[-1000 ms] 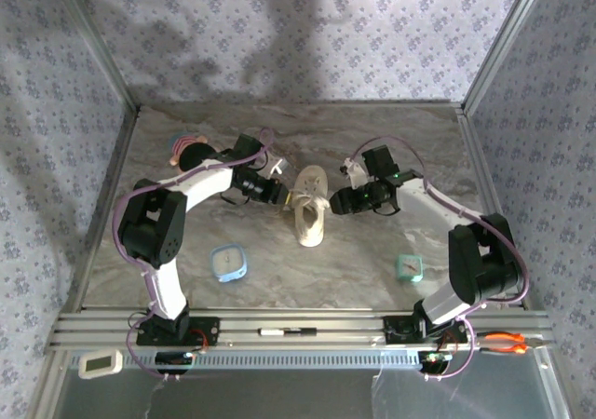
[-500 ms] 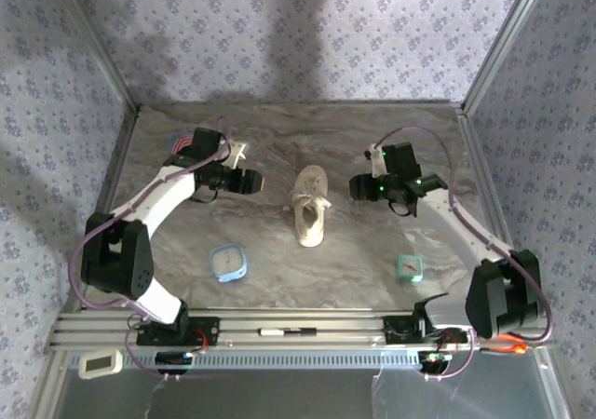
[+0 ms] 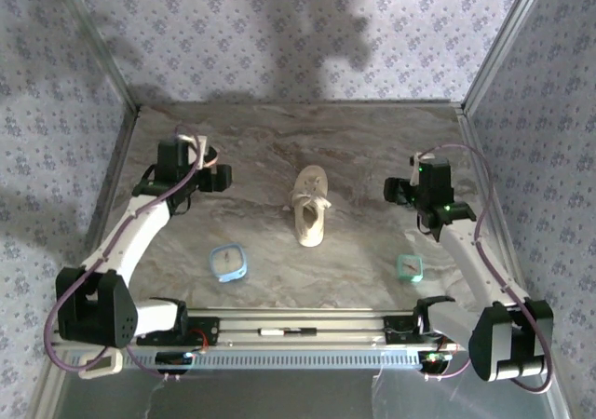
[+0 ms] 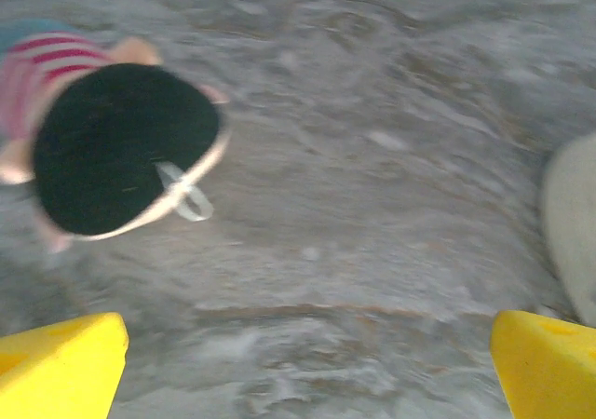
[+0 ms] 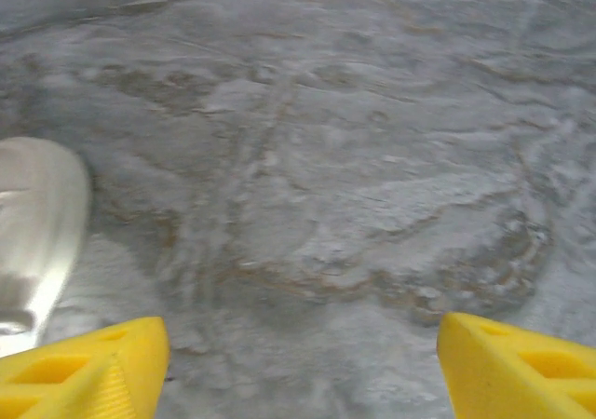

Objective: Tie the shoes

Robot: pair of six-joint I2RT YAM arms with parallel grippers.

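The cream-beige shoe [image 3: 310,207] lies alone in the middle of the marble table, toe toward the back, with its pale laces bunched over the tongue. My left gripper [image 3: 218,178] hangs open well to the shoe's left. In the left wrist view its yellow fingertips [image 4: 61,365] stand wide apart over bare table, and the shoe [image 4: 570,225] is a pale blur at the right edge. My right gripper [image 3: 396,192] is open to the shoe's right. In its wrist view the shoe [image 5: 37,223] shows at the left, and the gripper [image 5: 303,368] holds nothing.
A dark round pink-trimmed object [image 4: 121,149] with a striped piece behind it lies near the left gripper. A small blue square thing [image 3: 228,262] sits front left and a teal one [image 3: 409,267] front right. Metal rails run along the table's near edge [image 3: 298,331].
Both arms have drawn back from the shoe, the left one leftward and the right one rightward. Both grippers have opened wider. The shoe has stayed in place.
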